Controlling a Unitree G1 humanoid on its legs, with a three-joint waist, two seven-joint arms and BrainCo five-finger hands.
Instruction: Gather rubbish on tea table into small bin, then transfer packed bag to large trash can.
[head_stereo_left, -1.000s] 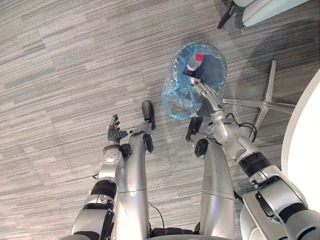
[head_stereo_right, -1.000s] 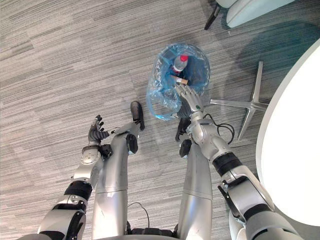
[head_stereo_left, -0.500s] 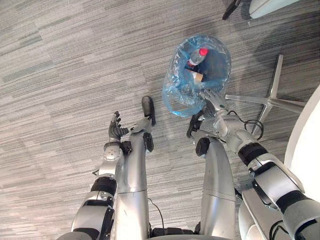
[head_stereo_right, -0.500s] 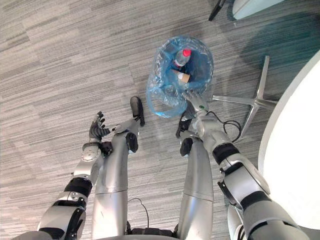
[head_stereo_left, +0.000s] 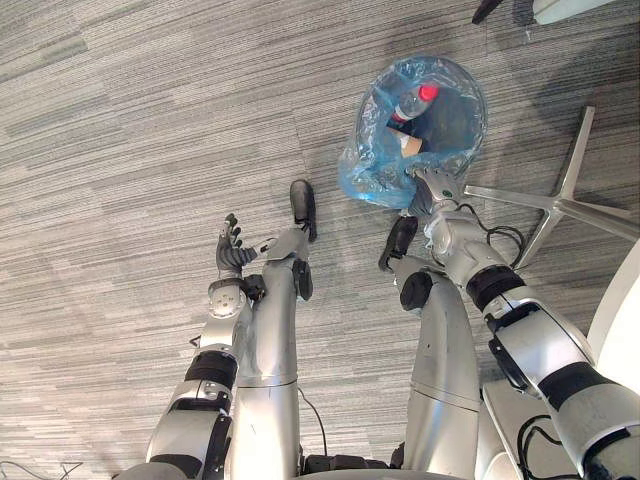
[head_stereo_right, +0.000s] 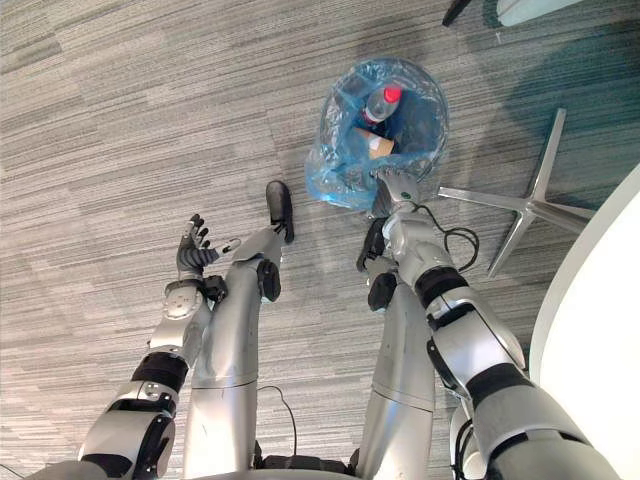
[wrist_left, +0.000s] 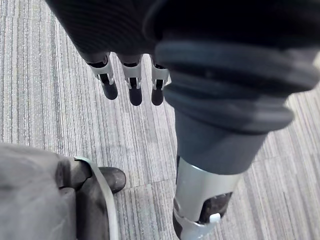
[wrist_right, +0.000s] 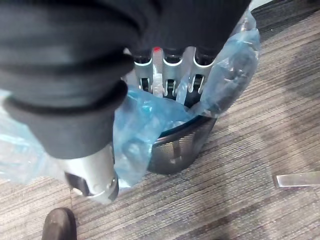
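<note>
Left eye view: the small bin (head_stereo_left: 462, 130) stands on the carpet floor (head_stereo_left: 120, 150). It is lined with a blue bag (head_stereo_left: 368, 178) whose loose rim spills over the near side. Inside lie a red-capped bottle (head_stereo_left: 413, 102) and a tan piece (head_stereo_left: 410, 143) that I cannot identify. The right hand (head_stereo_left: 432, 187) sits at the bin's near rim, touching the plastic. The left hand (head_stereo_left: 232, 256) hangs over carpet, well apart from the bin.

Right eye view: a silver chair base (head_stereo_right: 530, 205) lies just beside the bin, and the white worktop (head_stereo_right: 600, 330) curves in at the robot's right. With rubbish already in the bin, the gathering looks well along, though I cannot tell whether any is left on the worktop.

Left wrist view: the fingers (wrist_left: 134, 92) are relaxed and apart, holding nothing.

Right wrist view: the straight fingers reach the bag's folded rim, their tips partly behind plastic. The thumb (wrist_right: 92, 180) stands well apart, so nothing is pinched. The bag sits in the bin ungathered. Closing it, lifting it out and carrying it to the large can remain.
</note>
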